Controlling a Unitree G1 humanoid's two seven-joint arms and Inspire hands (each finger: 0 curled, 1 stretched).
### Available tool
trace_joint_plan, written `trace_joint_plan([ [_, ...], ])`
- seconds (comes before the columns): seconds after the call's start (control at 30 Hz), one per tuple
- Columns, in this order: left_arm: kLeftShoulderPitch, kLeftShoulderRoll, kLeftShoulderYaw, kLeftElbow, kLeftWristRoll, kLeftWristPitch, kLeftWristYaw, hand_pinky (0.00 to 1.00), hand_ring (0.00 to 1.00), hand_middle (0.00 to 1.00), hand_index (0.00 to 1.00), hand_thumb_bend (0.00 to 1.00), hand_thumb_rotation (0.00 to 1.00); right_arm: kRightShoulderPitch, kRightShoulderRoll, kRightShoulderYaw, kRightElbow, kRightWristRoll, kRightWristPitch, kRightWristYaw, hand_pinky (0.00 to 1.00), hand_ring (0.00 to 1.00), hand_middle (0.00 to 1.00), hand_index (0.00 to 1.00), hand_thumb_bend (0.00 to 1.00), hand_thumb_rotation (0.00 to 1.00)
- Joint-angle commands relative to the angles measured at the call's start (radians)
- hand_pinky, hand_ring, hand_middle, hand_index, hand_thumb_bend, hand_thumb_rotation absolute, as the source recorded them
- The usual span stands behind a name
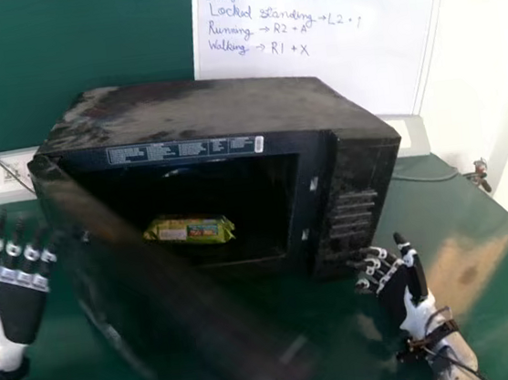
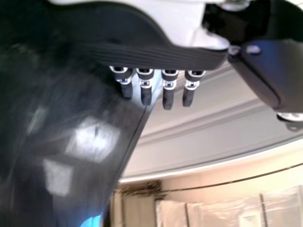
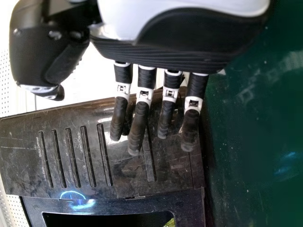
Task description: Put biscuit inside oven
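Biscuit packet (image 1: 190, 231) inside oven (image 1: 208, 108), placement looks done | door (image 1: 183, 290) open, closing perhaps left | left hand (image 1: 15, 304), left: fingers straight, empty | right hand (image 1: 396, 297), near right: open, empty

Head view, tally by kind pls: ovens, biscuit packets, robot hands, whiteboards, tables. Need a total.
Oven, door open: 1
Biscuit packet, inside the oven: 1
Robot hands, left hand and right hand: 2
Whiteboard: 1
Table, green: 1
Total: 6
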Motion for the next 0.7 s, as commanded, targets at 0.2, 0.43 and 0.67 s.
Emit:
trace_joint_plan([
  [0.2, 0.018, 0.068, -0.121, 0.028, -0.088, -0.074, -0.005, 0.02, 0.12, 0.47, 0.32, 0.53, 0.00, 0.006, 0.017, 0.013, 0.013, -0.012, 0.011, -0.008, 0.30, 0.33, 0.45, 0.55, 0.71, 0.33],
  [0.43, 0.031, 0.085, -0.164, 0.035, -0.112, -0.118, -0.005, 0.04, 0.15, 0.44, 0.51, 0.51, 0.00, 0.009, 0.015, 0.021, 0.013, -0.020, -0.006, -0.012, 0.29, 0.32, 0.45, 0.55, 0.71, 0.34],
  [0.67, 0.039, 0.078, -0.181, 0.020, -0.126, -0.141, -0.005, 0.06, 0.16, 0.44, 0.51, 0.51, 0.00, 0.009, 0.014, 0.026, 0.011, -0.021, -0.005, -0.018, 0.29, 0.32, 0.45, 0.55, 0.73, 0.35],
])
